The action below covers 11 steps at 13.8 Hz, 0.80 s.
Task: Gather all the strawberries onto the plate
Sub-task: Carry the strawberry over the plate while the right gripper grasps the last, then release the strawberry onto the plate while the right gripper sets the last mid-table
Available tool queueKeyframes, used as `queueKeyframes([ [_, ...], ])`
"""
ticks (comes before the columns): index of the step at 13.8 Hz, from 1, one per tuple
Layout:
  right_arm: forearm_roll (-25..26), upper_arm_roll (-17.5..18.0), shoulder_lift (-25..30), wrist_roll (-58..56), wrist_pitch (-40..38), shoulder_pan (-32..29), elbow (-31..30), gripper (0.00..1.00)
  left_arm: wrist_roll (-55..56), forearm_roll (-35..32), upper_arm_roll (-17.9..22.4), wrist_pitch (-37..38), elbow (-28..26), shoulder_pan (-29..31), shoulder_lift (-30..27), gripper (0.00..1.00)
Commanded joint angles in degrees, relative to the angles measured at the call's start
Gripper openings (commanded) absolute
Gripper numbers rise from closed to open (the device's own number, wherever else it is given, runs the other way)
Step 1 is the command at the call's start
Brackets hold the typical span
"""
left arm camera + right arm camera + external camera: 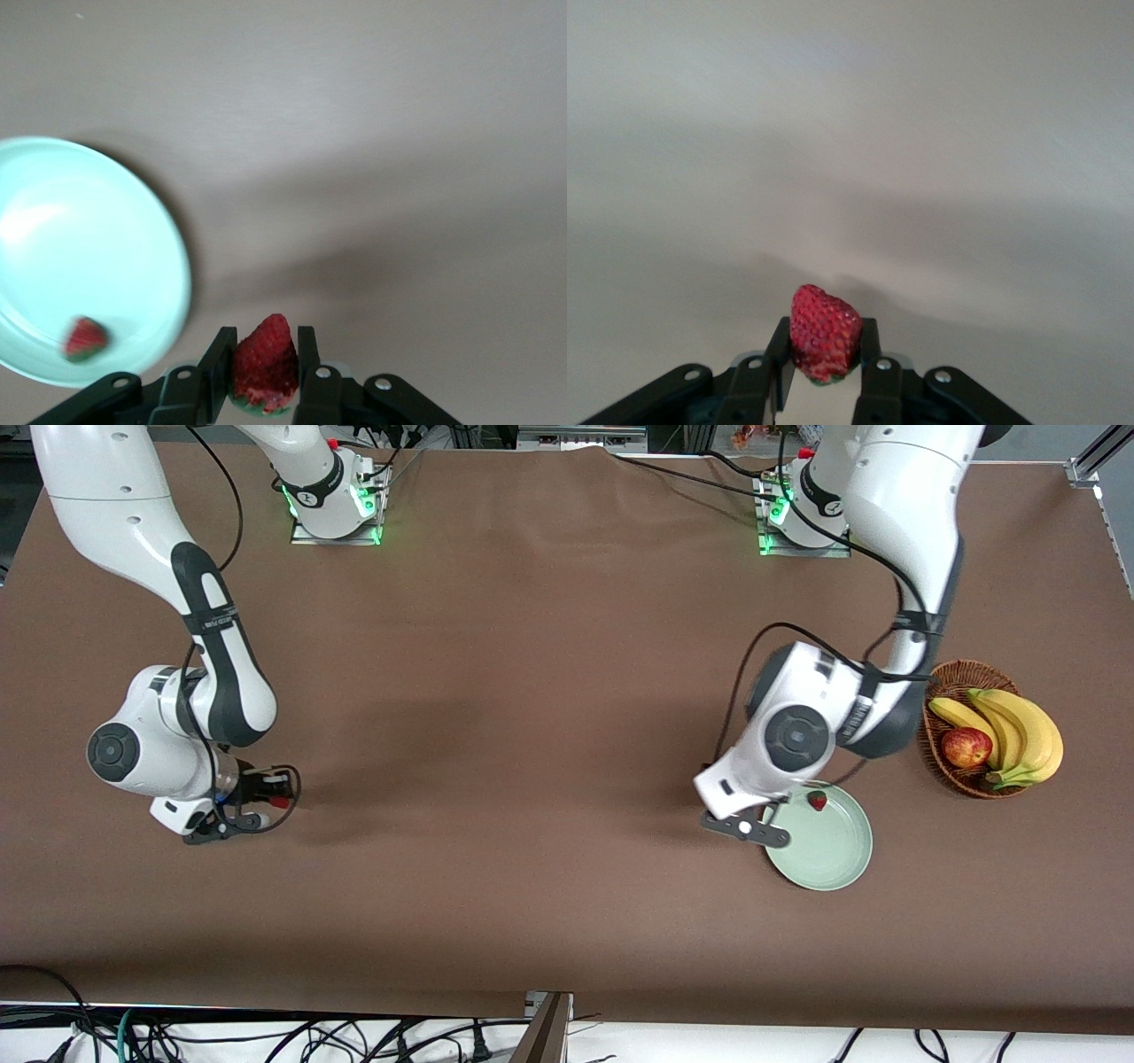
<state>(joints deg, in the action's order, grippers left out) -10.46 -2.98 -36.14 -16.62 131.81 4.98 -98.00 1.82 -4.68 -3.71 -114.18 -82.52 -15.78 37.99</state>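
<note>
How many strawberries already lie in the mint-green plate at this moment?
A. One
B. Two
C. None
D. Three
A. A single strawberry lies in the plate near its rim. The other two are clamped in grippers: the left gripper holds a second strawberry beside the plate, and the right gripper holds a third strawberry over bare table toward the right arm's end.
</note>
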Motion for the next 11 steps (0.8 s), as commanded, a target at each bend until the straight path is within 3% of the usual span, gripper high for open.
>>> queueKeyframes([
  [1, -1.15, 5.25, 0.72, 12.52, -1.12, 1.86, 2.72, 0.15, -16.25, -1.30, -0.86, -0.42, -1.15, 5.21, 0.06, 0.23],
  [5, -1.15, 5.44, -3.31, 36.77, -0.77, 13.36, 10.35, 0.15, -32.90, -1.03, -0.86, -5.87, -1.42, 9.44, 2.61, 0.24],
  [6, -1.14, 5.44, -4.98, 43.18, -0.68, 16.35, 13.16, 0.15, -35.28, -0.68, -0.86, -6.49, -1.42, 10.14, 3.48, 0.37],
  [9, -0.88, 5.44, -9.47, 58.94, 5.18, 24.35, 17.58, 0.15, -35.83, -0.24, -1.39, -7.11, -1.68, 10.94, 5.42, 0.51],
  [10, -0.88, 5.44, -10.61, 62.46, 8.95, 26.64, 17.58, 0.15, -36.01, -0.15, -1.39, -7.02, -1.86, 11.12, 5.43, 1.00],
  [11, -0.88, 5.44, -11.75, 65.46, 12.21, 28.66, 17.58, 0.15, -36.27, -0.15, -1.39, -7.02, -1.94, 11.12, 5.43, 1.00],
])
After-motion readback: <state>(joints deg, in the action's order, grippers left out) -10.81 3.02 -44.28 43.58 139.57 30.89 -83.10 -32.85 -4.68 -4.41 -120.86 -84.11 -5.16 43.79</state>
